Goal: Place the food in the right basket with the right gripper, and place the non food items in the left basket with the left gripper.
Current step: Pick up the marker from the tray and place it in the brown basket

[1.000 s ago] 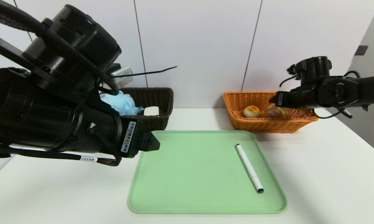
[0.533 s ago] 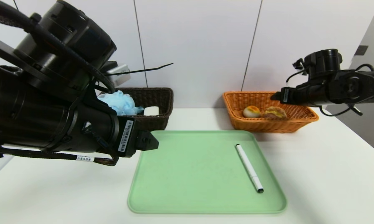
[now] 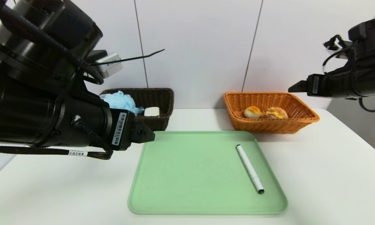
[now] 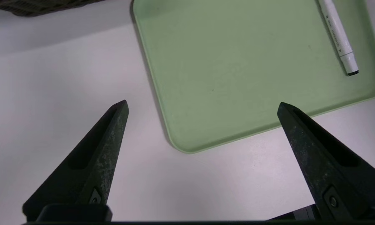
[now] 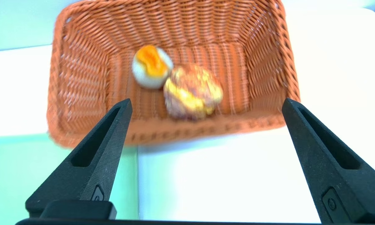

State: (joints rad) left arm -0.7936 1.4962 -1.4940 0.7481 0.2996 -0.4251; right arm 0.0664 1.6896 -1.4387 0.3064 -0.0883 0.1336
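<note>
Food [image 5: 193,92] lies in the orange basket [image 3: 271,126], right of the head frame's centre; the right gripper [image 5: 207,100], upper right, gapes wide and empty, as does the left gripper [image 4: 203,101], centre left

Looks lab-like: black cabled robot arms [image 3: 50,118] are hovering beside a white table [image 3: 318,181], pale panels [image 3: 193,47] standing behind it.

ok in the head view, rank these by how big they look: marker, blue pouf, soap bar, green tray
1. green tray
2. blue pouf, partly hidden by the left arm
3. marker, long but slim
4. soap bar, short and partly hidden by the basket rim
</note>
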